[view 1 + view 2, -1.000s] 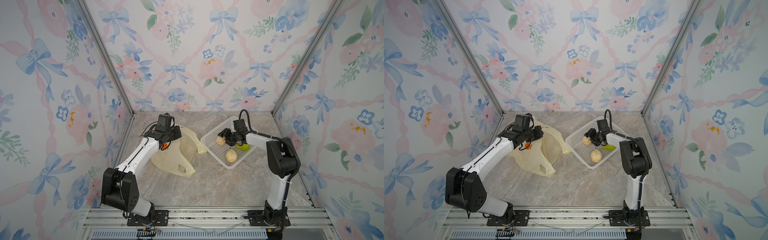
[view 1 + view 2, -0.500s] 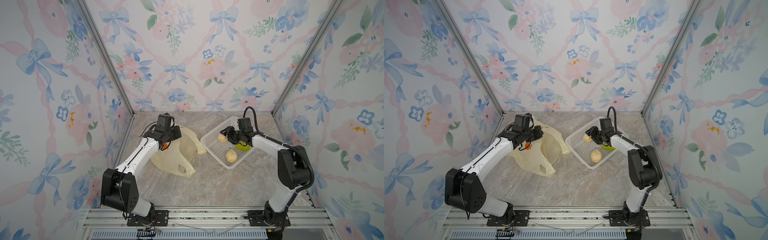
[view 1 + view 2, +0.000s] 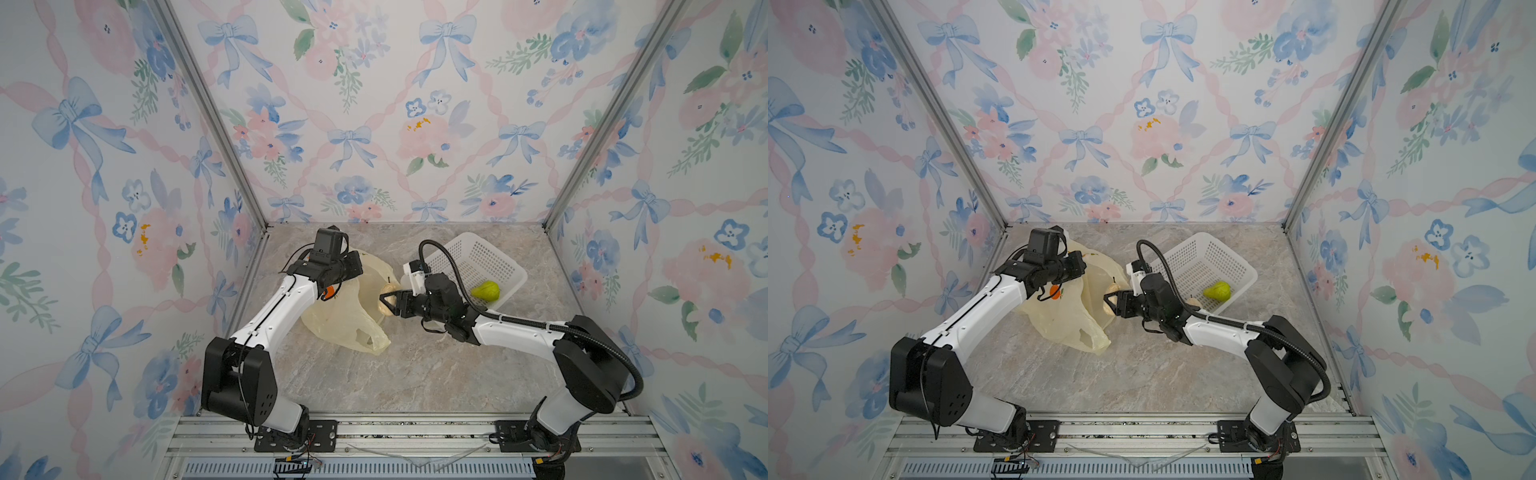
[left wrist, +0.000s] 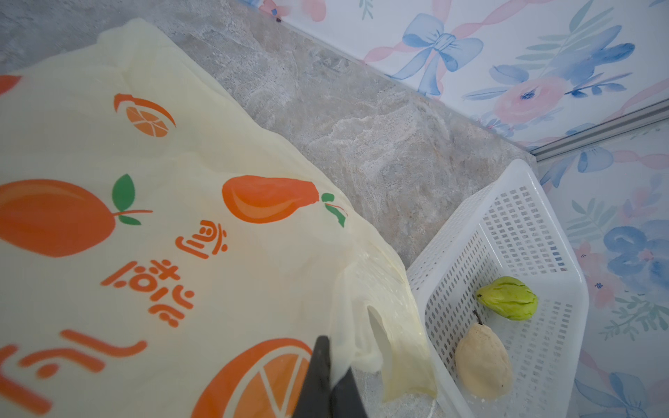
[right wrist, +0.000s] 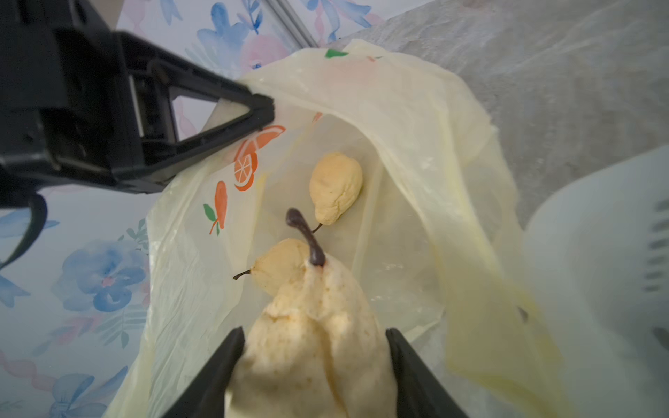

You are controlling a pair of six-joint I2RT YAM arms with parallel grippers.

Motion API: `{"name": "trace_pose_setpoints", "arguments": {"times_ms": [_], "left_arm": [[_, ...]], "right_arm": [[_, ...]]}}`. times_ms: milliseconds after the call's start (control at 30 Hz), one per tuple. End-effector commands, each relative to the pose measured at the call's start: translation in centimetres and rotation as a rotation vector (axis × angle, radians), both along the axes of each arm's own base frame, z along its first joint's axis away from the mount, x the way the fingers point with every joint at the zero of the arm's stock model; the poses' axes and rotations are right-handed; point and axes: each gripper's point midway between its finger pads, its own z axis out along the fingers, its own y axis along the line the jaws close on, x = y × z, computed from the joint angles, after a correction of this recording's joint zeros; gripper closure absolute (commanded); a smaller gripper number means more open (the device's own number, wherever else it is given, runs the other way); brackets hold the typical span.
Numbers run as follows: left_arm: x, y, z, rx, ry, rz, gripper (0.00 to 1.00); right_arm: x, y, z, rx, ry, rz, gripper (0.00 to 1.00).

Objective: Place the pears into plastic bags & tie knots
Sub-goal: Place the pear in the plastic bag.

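Observation:
The pale-yellow plastic bag (image 3: pixel 340 324) with orange fruit prints lies left of centre on the marble floor. My left gripper (image 4: pixel 331 365) is shut on its rim, holding the mouth up. My right gripper (image 5: pixel 315 331) is shut on a cream pear (image 5: pixel 315 354) at the bag's mouth, stem pointing inward; in both top views it sits at the bag's right edge (image 3: pixel 384 301) (image 3: pixel 1108 301). Two cream pears (image 5: pixel 336 188) (image 5: pixel 278 267) lie inside the bag. A green pear (image 3: pixel 486 291) and another cream pear (image 4: pixel 483 362) lie in the basket. No knots are visible.
The white perforated basket (image 3: pixel 478 257) stands at the back right, right beside the bag's mouth (image 4: pixel 506 217). Flowered walls close in the back and both sides. Bare marble floor (image 3: pixel 415 374) lies in front of the bag and basket.
My right arm has lifted a cream pear out of the basket and carried it left to the bag's mouth. The left arm has kept still, holding the bag.

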Motion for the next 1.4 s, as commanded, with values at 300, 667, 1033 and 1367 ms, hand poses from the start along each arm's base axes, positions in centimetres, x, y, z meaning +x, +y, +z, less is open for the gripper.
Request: {"name": "trace_pose_setpoints", "arguments": {"times_ms": [300,667,1033,1367], "left_arm": [[-0.7,-0.3,0.8,-0.017,-0.018,0.002,1.00],[-1.1,-0.5,0.7,-0.020,-0.015,0.003,1.00],[-1.4,-0.3,0.7,-0.006,-0.023,0.011,1.00],[-0.8,0.0,0.4,0.024,-0.024,0.014,1.00]], "right_arm": [[5.1,9.1,-3.4,-0.034,-0.237,-0.063,0.56],[12.9,10.7,-6.1,-0.116,-0.231,-0.335,0.52],[13.2,11.3,-5.9,-0.185,-0.225,-0.284,0.22],[7.8,8.4,-3.5,-0.166,-0.145,-0.163,0.19]]}}
